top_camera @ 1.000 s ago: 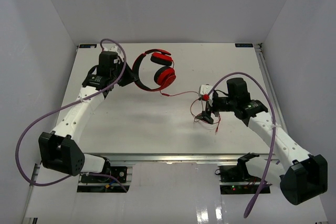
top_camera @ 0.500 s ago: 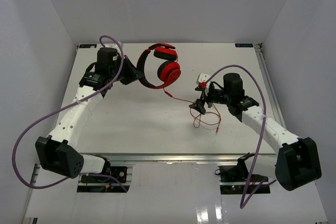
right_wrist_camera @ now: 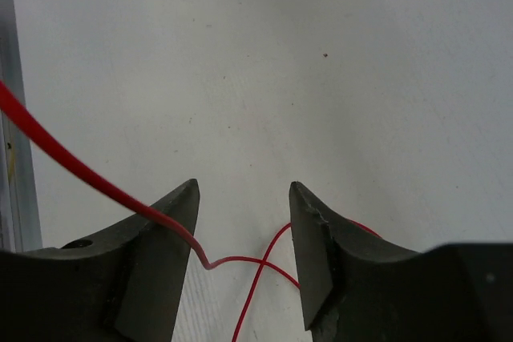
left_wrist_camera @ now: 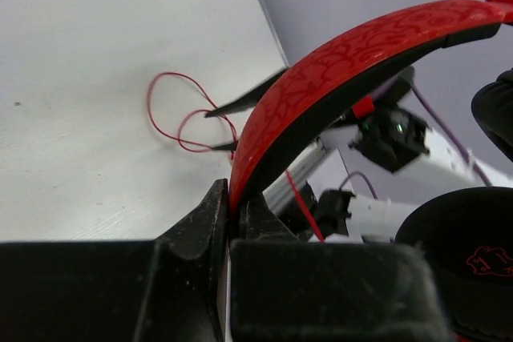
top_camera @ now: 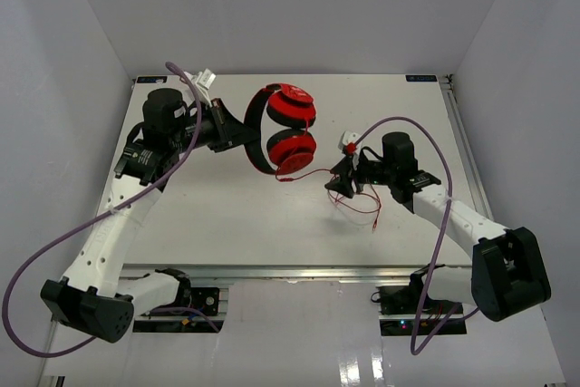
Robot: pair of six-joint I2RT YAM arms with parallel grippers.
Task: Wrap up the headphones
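Headphones hang over the far-left middle of the table, lifted by their headband. Nearest the table's front edge, their thin red cable lies in loose loops on the white top, right of centre. Just beyond the loops the right gripper is held well above the surface with its jaws apart. In its wrist view the cable drapes over the tip of one finger and bends down into the gap, with nothing pinching it. From there the cable runs left, up to the lower ear cup.

Farther back, the left gripper is clamped tight on the red, black-lined headband, whose outer face bears an embossed swirl pattern. A black ear pad shows a small red emblem, too small to read. A white camera mount sits on the left gripper, where the purple cable ends; any writing on it cannot be read.

The tabletop is matt white with a few dark specks, enclosed by plain pale grey walls.
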